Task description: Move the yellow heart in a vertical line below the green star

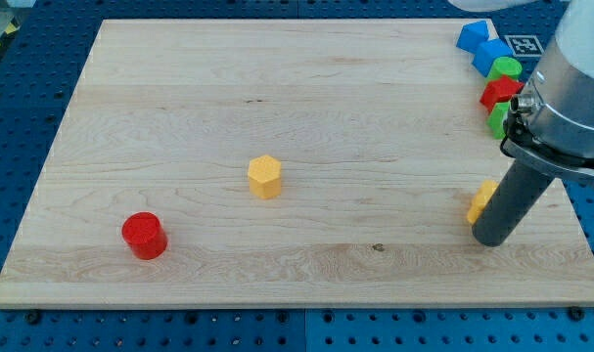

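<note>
A yellow block (480, 201), partly hidden by the rod so its shape is unclear, lies near the board's right edge. My tip (493, 240) rests on the board just to its lower right, touching or almost touching it. A green block (497, 119) sits above it at the right edge, half hidden behind the arm, its shape unclear. A second green block (507, 67) lies higher up in the top right cluster. A yellow hexagonal block (264, 177) stands left of the board's centre.
A red cylinder (144, 236) stands at the lower left. In the top right corner lie two blue blocks (474, 35) (490, 53) and a red block (499, 93), close together with the green ones. The arm's body covers the right edge.
</note>
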`<state>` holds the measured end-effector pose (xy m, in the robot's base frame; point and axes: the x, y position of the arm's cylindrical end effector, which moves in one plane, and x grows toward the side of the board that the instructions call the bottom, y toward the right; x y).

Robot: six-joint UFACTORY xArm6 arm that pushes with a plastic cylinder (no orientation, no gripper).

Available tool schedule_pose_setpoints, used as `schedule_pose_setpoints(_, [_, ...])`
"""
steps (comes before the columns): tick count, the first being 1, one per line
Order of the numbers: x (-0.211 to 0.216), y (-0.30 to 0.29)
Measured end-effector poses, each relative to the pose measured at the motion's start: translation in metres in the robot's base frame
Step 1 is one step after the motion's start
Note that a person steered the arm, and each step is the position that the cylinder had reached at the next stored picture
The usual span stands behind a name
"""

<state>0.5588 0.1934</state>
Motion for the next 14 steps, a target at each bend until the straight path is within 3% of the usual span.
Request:
schedule_pose_setpoints(6, [-0.063,0.004])
schedule_pose_setpoints(10, [-0.066,0.053])
schedule_pose_setpoints(14, [-0.097,0.054])
